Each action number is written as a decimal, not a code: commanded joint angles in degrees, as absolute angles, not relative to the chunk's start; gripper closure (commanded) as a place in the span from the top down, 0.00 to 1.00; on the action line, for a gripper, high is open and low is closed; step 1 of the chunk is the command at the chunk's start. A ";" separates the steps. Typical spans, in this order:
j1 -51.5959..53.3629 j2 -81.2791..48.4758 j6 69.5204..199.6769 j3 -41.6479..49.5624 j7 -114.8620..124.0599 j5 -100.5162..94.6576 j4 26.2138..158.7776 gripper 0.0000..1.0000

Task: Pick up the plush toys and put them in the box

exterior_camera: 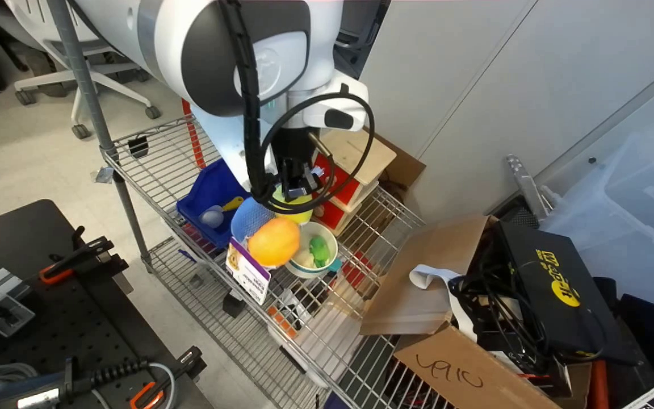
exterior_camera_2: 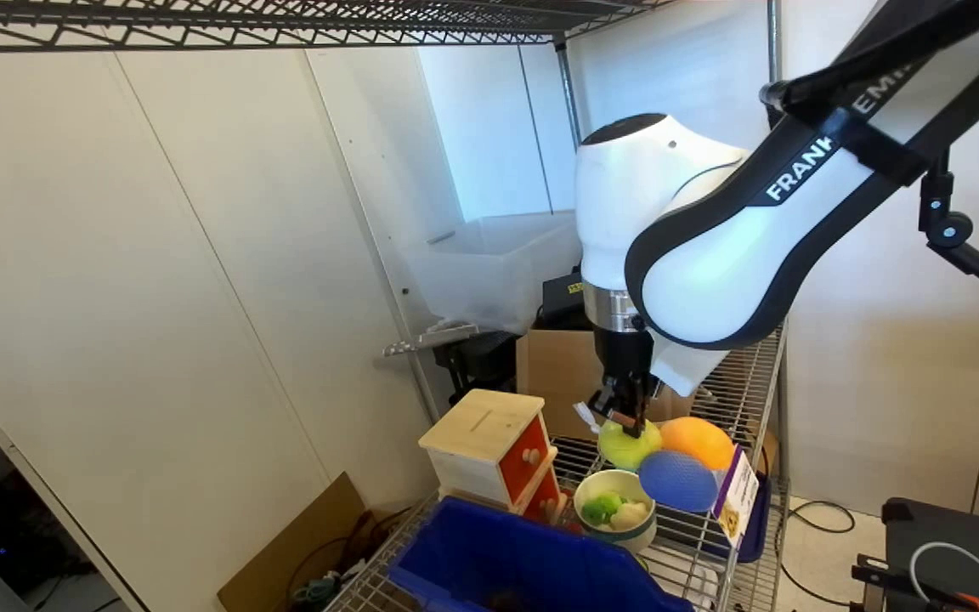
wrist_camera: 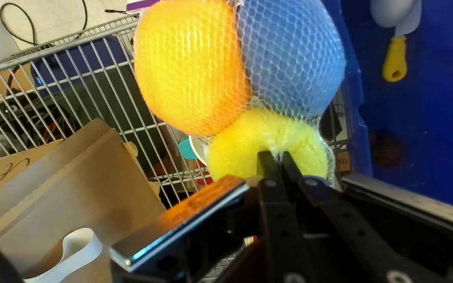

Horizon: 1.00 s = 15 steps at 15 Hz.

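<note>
Both exterior views look down from roughly opposite ends onto the same wire shelf (exterior_camera: 162, 156) and plush toys (exterior_camera_2: 678, 481), which the wrist view faces close up.

Whitish mesh (wrist_camera: 250, 78) patterns the yellow plush toy (wrist_camera: 238, 143), orange plush toy (wrist_camera: 187, 67) and blue plush toy (wrist_camera: 291, 55); the box (exterior_camera_2: 557, 552) is deep blue, the gripper (wrist_camera: 276, 156) black, the bowl (exterior_camera: 307, 273) cream and teal, the drawer unit (exterior_camera_2: 466, 476) pale with red fronts (exterior_camera_2: 517, 476)

Arm casing (exterior_camera_2: 727, 263): white, rounded, black-edged; white lettering (exterior_camera_2: 800, 170) reads "FRANK", then "EM", partly masked by a black strap (exterior_camera_2: 876, 144). Silver collar (exterior_camera_2: 611, 308) above the gripper (wrist_camera: 277, 157), which is black with pale, round screw heads (wrist_camera: 311, 181). Black segmented sleeve (exterior_camera: 251, 102) on the near side in an exterior view; slimmer black cable (exterior_camera: 371, 122) looped to its right.
</note>
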<state>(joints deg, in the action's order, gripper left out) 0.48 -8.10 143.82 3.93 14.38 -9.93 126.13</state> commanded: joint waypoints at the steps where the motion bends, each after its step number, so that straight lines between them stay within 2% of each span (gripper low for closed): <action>1: 1.69 -4.82 143.77 3.50 19.54 -11.60 127.93 0.01; 11: 5.03 -6.41 142.26 2.04 32.44 -21.55 125.65 0.01; 15: 5.17 -6.22 140.61 0.32 27.36 -16.05 125.87 0.01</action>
<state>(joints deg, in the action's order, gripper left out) 5.09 -6.52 143.07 1.60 30.31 -19.44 126.57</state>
